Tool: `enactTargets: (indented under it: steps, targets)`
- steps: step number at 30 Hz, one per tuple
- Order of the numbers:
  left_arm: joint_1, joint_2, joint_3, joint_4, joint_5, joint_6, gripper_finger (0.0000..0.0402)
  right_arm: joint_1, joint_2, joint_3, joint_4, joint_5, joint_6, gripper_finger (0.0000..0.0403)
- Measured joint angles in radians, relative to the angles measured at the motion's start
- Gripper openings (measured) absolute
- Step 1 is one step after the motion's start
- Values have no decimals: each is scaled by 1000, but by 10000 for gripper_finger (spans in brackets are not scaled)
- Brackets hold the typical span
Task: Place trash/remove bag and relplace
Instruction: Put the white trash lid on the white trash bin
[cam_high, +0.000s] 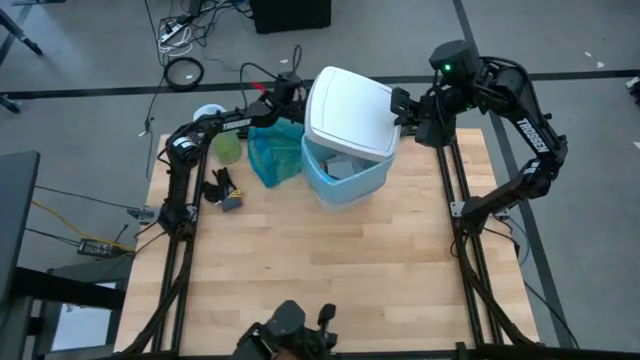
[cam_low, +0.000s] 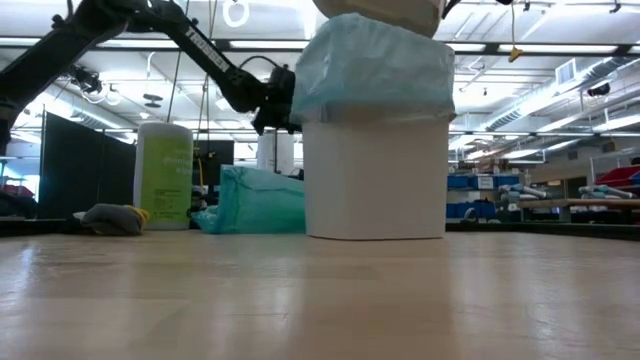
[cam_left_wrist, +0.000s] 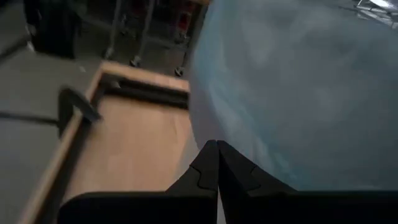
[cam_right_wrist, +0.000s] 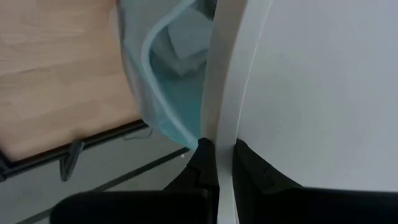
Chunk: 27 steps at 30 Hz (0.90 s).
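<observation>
A white bin (cam_low: 375, 180) stands at the table's far middle, and the light blue bag (cam_low: 370, 70) lines it, folded out over its rim. Trash scraps (cam_high: 340, 165) lie inside. A white lid (cam_high: 345, 110) hangs tilted over the bin's far half, with my right gripper (cam_high: 400, 105) shut on it. My left gripper (cam_high: 295, 97) is shut, its tips (cam_left_wrist: 217, 149) at the bag's outer skirt on the bin's left side. My left gripper's shut tips stand right at the bag's folded-over skirt (cam_left_wrist: 249, 124), coming level from the table's left; whether they touch or pinch the plastic, I cannot tell. My right gripper pinches the lid's thin rim (cam_right_wrist: 225, 112) between its two fingers, slanting down from the table's far right. The lid is tilted above the bin's opening; whether its lower edge rests on the bin is hidden.
A teal-green plastic bag (cam_high: 275, 155) lies left of the bin, beside a green-labelled canister (cam_high: 228, 148). Small dark items (cam_high: 225, 190) lie nearer. The wooden tabletop's near half (cam_high: 330, 280) is bare.
</observation>
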<state>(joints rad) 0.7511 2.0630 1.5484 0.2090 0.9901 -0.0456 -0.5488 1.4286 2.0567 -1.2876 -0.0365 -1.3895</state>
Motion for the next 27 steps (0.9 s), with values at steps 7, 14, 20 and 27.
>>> enactTargets:
  steps: [7,14,20,27]
  targets:
    - [-43,22,0,33,-10,-28,8,-23,-28,0,14,18,87,17]
    - [-51,23,0,190,-8,-232,8,-22,-71,0,11,17,180,17]
    - [-97,22,0,221,54,-328,8,-20,-94,0,12,25,240,17]
    - [-129,22,0,177,100,-353,8,-32,-97,0,-7,84,327,17]
